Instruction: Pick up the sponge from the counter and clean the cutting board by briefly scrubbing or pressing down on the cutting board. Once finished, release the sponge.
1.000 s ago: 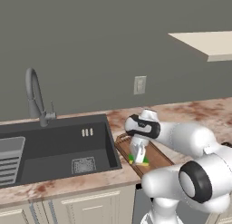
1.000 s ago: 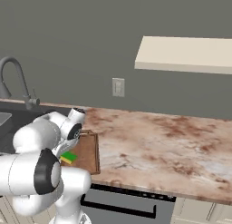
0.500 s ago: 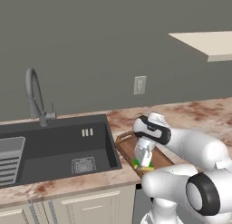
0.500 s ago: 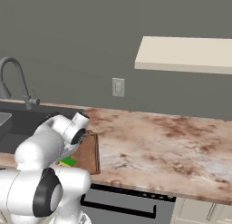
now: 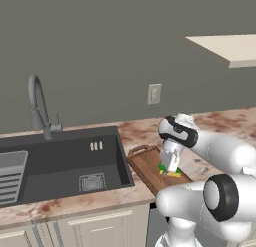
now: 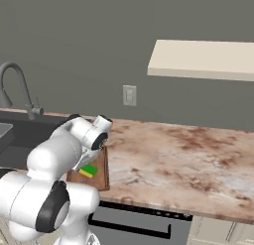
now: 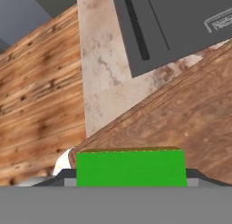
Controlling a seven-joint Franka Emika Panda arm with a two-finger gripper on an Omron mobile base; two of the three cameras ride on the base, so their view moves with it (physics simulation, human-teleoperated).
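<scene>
The green and yellow sponge [image 5: 167, 170] is held just above the dark brown cutting board [image 5: 148, 165], near the board's front right part. My gripper [image 5: 169, 164] slants down to the sponge and is shut on it. From the right the sponge [image 6: 89, 170] shows over the cutting board [image 6: 101, 172], beside my forearm. In the hand view the sponge [image 7: 131, 168] spans the gap between my fingertips [image 7: 62, 175], held above the cutting board [image 7: 195, 114]. The board lies on the beige marbled counter [image 6: 168, 159].
The dark grey sink [image 5: 65, 163] with its faucet [image 5: 39, 108] lies just left of the board. A cream wall shelf [image 6: 203, 60] hangs at the upper right. A wall outlet [image 5: 154, 93] is behind the board. The counter runs on to the right.
My gripper and the sponge have lifted off the board and moved a short way to the right, away from its front edge. The elbow has swung to the right.
</scene>
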